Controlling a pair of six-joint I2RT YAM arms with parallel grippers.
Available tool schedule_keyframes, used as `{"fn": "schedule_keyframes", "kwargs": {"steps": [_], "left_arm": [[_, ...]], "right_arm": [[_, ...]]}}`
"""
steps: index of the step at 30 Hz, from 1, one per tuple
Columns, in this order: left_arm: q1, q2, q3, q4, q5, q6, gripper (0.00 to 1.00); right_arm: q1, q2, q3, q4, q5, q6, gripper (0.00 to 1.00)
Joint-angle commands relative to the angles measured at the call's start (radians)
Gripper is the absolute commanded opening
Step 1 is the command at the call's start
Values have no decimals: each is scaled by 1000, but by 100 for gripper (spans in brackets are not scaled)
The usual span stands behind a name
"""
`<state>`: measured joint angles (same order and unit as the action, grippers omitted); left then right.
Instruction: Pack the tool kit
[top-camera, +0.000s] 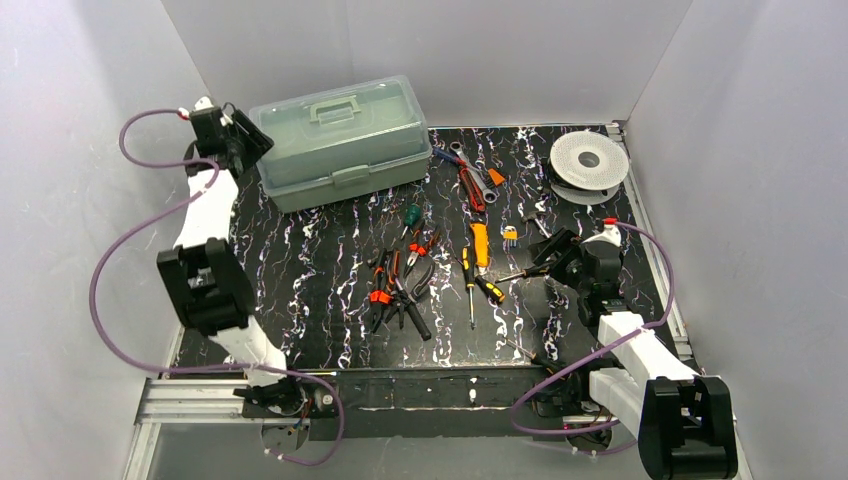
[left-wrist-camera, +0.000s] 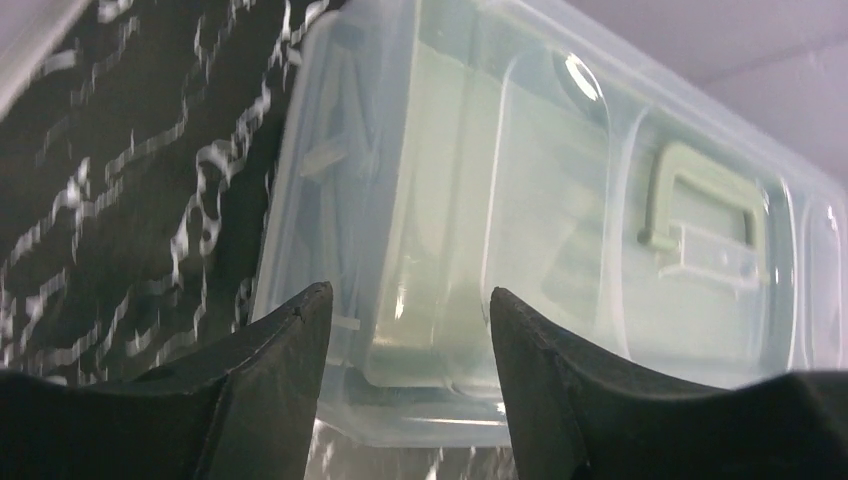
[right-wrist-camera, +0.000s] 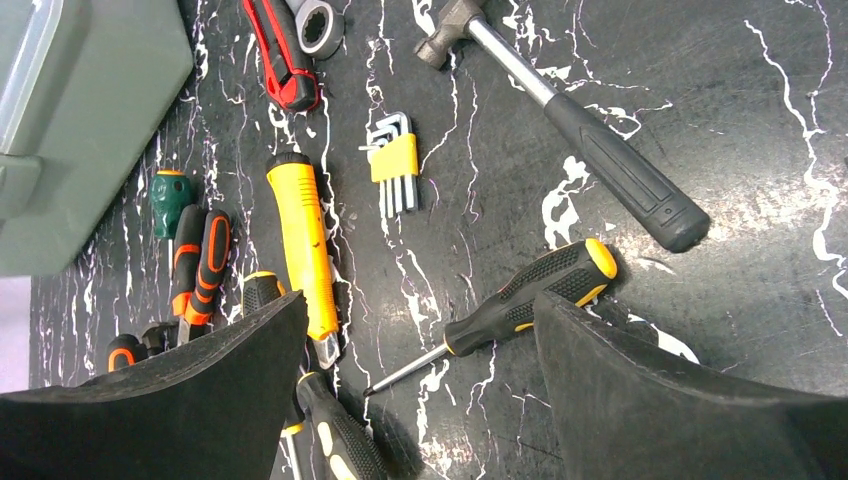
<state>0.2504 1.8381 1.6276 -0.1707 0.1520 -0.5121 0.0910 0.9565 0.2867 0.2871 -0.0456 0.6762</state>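
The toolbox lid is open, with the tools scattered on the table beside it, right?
Not quite. The lid of the toolbox is shut, as the top view shows. The tools are indeed scattered on the table beside it.

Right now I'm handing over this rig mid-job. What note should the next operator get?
Left gripper: open, empty, at the left end of the translucent green plastic toolbox, whose lid is closed.
Right gripper: open, empty, above the black-and-yellow screwdriver.
Done: nothing visibly packed.
Left: open the box, then load the screwdriver, black-handled hammer, yellow utility knife, yellow-clipped hex key set, orange-handled pliers and the rest.
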Motion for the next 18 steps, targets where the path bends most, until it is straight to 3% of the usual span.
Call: {"fn": "schedule_keyframes", "kwargs": {"steps": [1,7,11,14,18], "left_arm": [[-98,-261,-243,-60,-43,-62,57],[-379,-539,-497,-1,-137,-113,58],[-545,-698,-707,228,-119,-157,60],[-567,-740,-710,226,-96,-142,61],[-567,-766,-597,43,-242,-12,74]], "right_arm": [[12,-12,52,10,3,-17,90],[16,-13,58,-2,10,-22,90],[19,-16,60,-7,19,-27,90],[22,-12,64,-9,22,-29,90],[22,-4,68,-11,17,-30,90]]}}
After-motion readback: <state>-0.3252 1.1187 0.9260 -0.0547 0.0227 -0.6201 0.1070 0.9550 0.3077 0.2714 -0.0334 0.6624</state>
